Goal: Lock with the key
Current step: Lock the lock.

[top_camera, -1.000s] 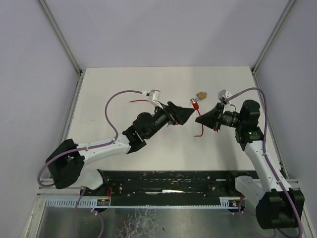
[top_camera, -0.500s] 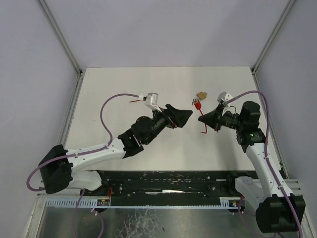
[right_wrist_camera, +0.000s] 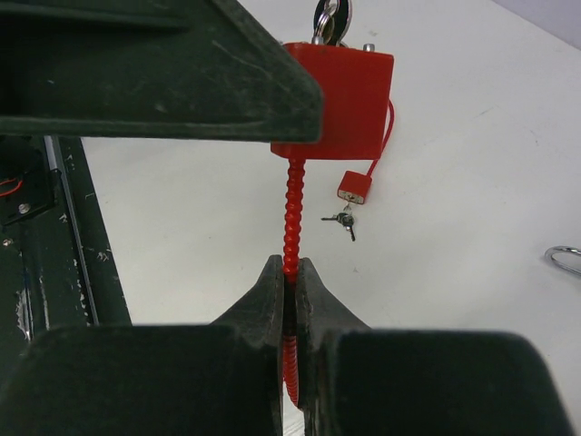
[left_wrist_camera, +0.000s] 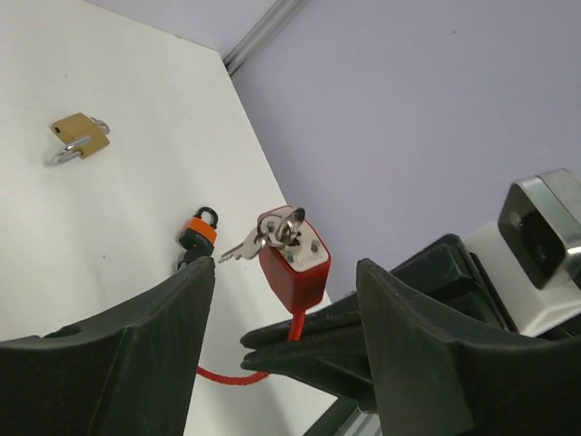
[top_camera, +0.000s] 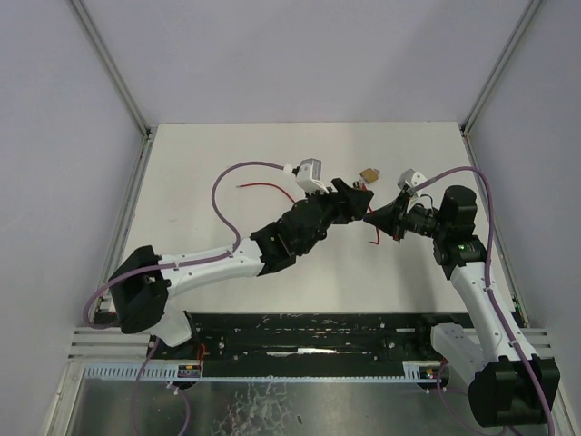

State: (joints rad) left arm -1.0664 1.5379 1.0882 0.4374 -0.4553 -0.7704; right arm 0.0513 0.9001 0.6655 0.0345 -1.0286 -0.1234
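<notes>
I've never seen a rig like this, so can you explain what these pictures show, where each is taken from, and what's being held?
These are two robot arms bolted to a white table, each ending in a two-finger pincer. The wide picture looks down from above and behind them; the other two come from a camera on each wrist, so the dark shapes are that arm's own fingers and parts of the other arm's gripper. The right pincer is shut on the ribbed red cable of a red padlock, holding it up with a key in it. The left pincer is open, its fingers either side of that padlock, not touching it. On the table lie a brass padlock and a small orange lock.
</notes>
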